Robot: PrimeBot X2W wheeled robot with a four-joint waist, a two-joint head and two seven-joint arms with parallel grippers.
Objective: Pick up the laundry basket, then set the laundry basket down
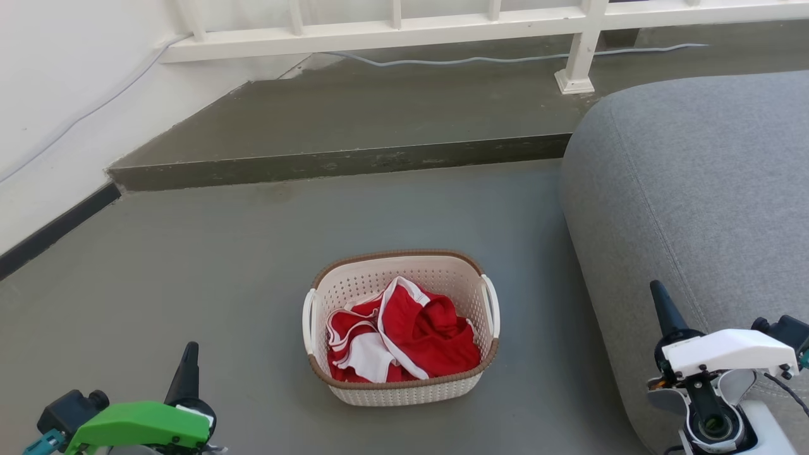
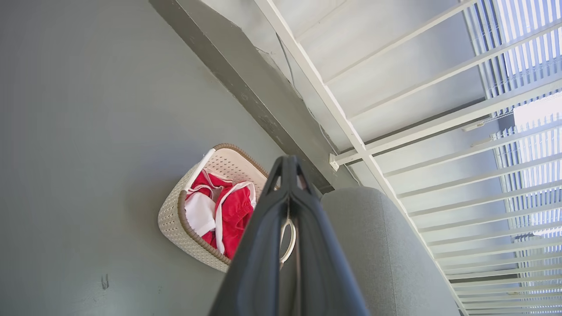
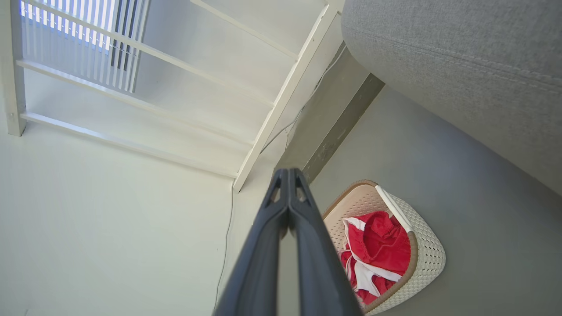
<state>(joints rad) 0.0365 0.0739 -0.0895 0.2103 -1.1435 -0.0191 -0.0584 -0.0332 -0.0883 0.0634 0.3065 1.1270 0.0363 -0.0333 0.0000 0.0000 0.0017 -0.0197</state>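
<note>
Locate the left gripper (image 1: 190,351) at the lower left of the head view, above its green housing. In the left wrist view its two dark fingers (image 2: 262,250) rise from the bottom edge and meet at the tips, so treat this gripper as closed with nothing clamped between the tips.

Locate the right gripper (image 1: 660,296) at the lower right of the head view, above its white housing. In the right wrist view its fingers (image 3: 259,263) lie pressed together along their length, closed on nothing.

Find the laundry basket (image 1: 404,393) in the lower centre of the head view, standing upright on the grey floor (image 1: 189,265) between the two grippers and well apart from both. Note its brown rim and a white loop handle on its left and right sides. A red and white garment (image 1: 425,335) lies crumpled inside it.

To the right of the basket, near but not touching, a grey upholstered seat (image 1: 695,189) fills the right side of the frame. Above the basket, a raised grey step (image 1: 379,120) crosses the frame. A white railing (image 1: 392,35) runs along the top edge, with a pale cable (image 1: 480,60) lying on the step beneath it. A white wall (image 1: 57,95) occupies the upper left.
</note>
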